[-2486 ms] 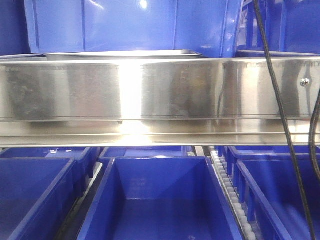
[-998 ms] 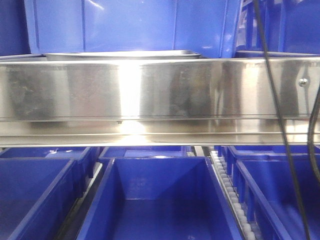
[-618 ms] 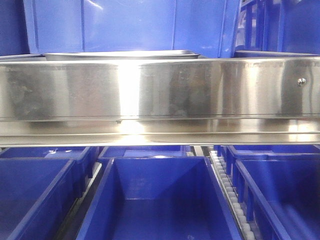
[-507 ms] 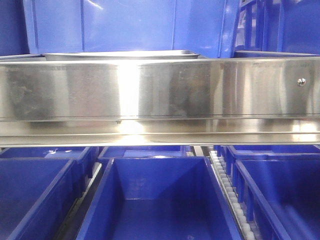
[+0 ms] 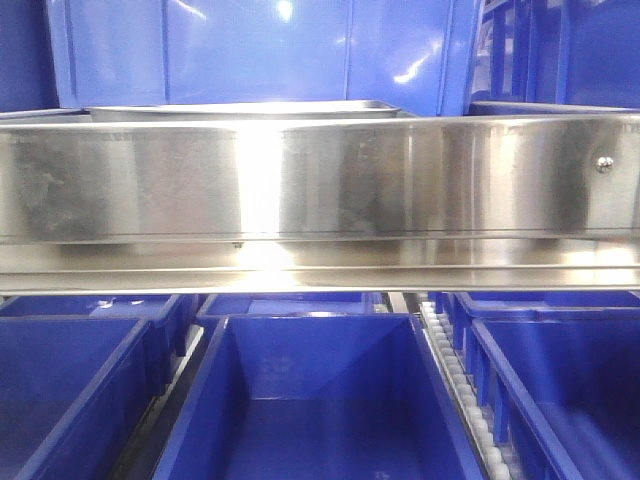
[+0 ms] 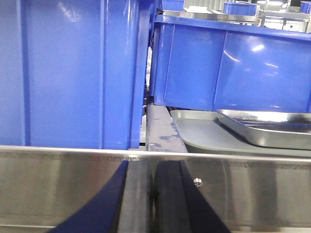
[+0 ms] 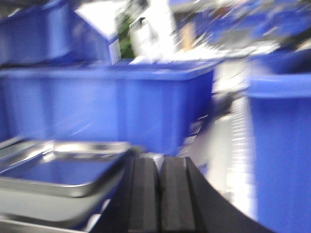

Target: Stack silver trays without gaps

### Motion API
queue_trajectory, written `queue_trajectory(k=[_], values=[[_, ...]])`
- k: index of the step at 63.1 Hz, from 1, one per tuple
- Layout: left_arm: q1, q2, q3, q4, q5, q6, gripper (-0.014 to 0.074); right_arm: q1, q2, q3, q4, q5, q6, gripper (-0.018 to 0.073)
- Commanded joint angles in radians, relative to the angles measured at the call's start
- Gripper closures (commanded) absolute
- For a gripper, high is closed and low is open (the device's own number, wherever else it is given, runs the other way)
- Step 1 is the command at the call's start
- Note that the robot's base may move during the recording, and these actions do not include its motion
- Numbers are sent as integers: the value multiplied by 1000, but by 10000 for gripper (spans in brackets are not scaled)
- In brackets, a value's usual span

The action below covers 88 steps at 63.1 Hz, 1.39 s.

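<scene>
Right fingers (image 7: 158, 194): two black pads pressed flat together, nothing between them, so clenched and empty. The right wrist view is motion-blurred, so treat the detail as soft. Left fingers are visible in the left wrist view; close together, nothing between them. Just left of the right fingers sits a silver tray (image 7: 58, 170), which looks nested on a second one below it, with the upper rim sitting proud of the lower. The left wrist view backs this up: upper tray (image 6: 272, 127) rests tilted in the lower tray (image 6: 204, 138), near edge lifted, visible gap. Both sit on the shelf behind the steel shelf rail (image 5: 320, 180), whose screw (image 6: 197, 182) shows near its face; the front view only shows the tray rim (image 5: 240, 108) poking above that rail. Blue bins (image 6: 228, 68) stand right behind and beside the trays, and more blue bins (image 5: 315, 400) sit below the shelf. My read: the step in hand is seating the upper tray flush. To do it well, clear the rail on the way in, open the right fingers before contact or use them closed as a pusher, press on the high rim near a corner and not the mirror centre, square the corners first, then push down evenly. Risk: steel on steel slides, so a sideways shove skates the tray into the bin wall.
</scene>
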Motion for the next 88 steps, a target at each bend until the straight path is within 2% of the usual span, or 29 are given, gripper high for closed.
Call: queue_trajectory(k=[1,9,17,24,37,44,67,70,73,75,79,81,85,88], values=[[1,-6,-2,-4,-22,-4,592,-48,-142,68,-14,58,-2,629],[1,-6,-2,-4,-22,-4,592,-59,-294,119,-68,206,-27,629],[1,-6,-2,-4,-22,-4,592,-86,-294,150,-126,282,-27,629],[1,-6,-2,-4,-24,-4,592,-118,-294,184,-126,275,-27,629],[1,-6,-2,-4,-26,-4,592,-125,-294,288,-124,59,-27,629],[1,-6,-2,-4,-26,-4,592,-125,-294,310,-124,-10,-27,629],[1,-6,-2,-4,-26,-4,592,-125,-294,310,-146,62,-27,629],[1,-6,-2,-4,-26,-4,592,-125,-294,310,-101,62,-68,629],[1,-6,-2,-4,-26,-4,592,-125,-294,310,-3,62,-170,629],[1,-6,-2,-4,-26,-4,592,-125,-294,310,113,55,-348,629],[1,-6,-2,-4,-26,-4,592,-125,-294,310,310,29,-604,629],[1,-6,-2,-4,-26,-4,592,-125,-294,310,386,16,-691,629],[1,-6,-2,-4,-26,-4,592,-125,-294,310,533,-6,-804,629],[1,-6,-2,-4,-26,-4,592,-125,-294,310,594,-12,-850,629]])
